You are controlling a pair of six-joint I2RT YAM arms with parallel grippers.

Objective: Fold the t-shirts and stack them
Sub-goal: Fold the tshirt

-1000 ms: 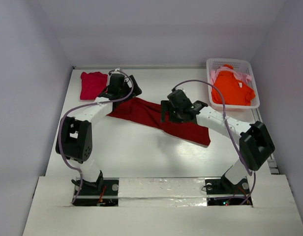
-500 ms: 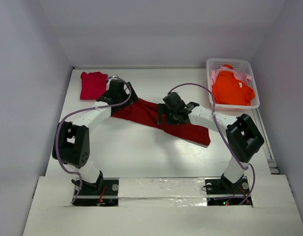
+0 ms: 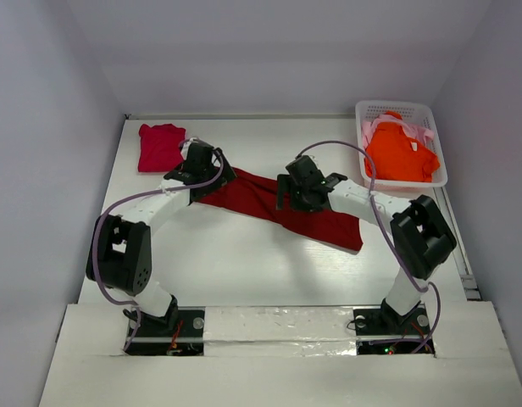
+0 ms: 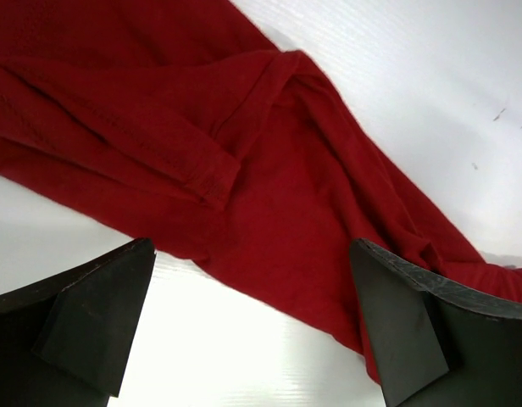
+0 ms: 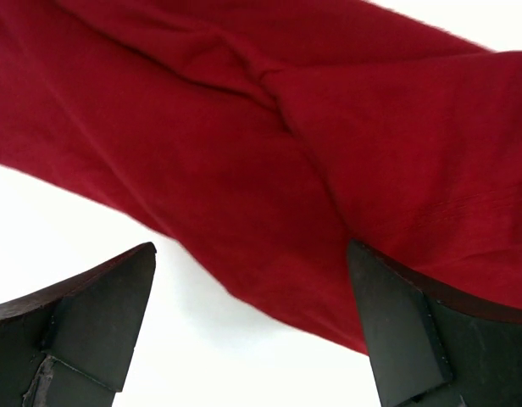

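A large dark red t-shirt (image 3: 254,195) lies stretched in a crumpled diagonal band across the middle of the table. My left gripper (image 3: 205,172) hovers open over its upper left end. In the left wrist view the cloth's hem and folds (image 4: 286,170) lie between the wide jaws (image 4: 249,248). My right gripper (image 3: 302,192) is open over the band's middle, with the red cloth (image 5: 244,127) just beyond its spread jaws (image 5: 252,248). A folded crimson-pink t-shirt (image 3: 160,146) sits at the back left. An orange t-shirt (image 3: 401,154) and a pale pink one (image 3: 424,134) lie in the basket.
The white lattice basket (image 3: 395,106) stands at the back right corner against the wall. Bare white table (image 3: 244,263) lies between the dark red shirt and the arm bases. Walls close off the left, back and right sides.
Both arms have lowered toward the dark red shirt. The left gripper slid nearer along its left end, and the right arm's elbow pulled inward. The shirts have not moved.
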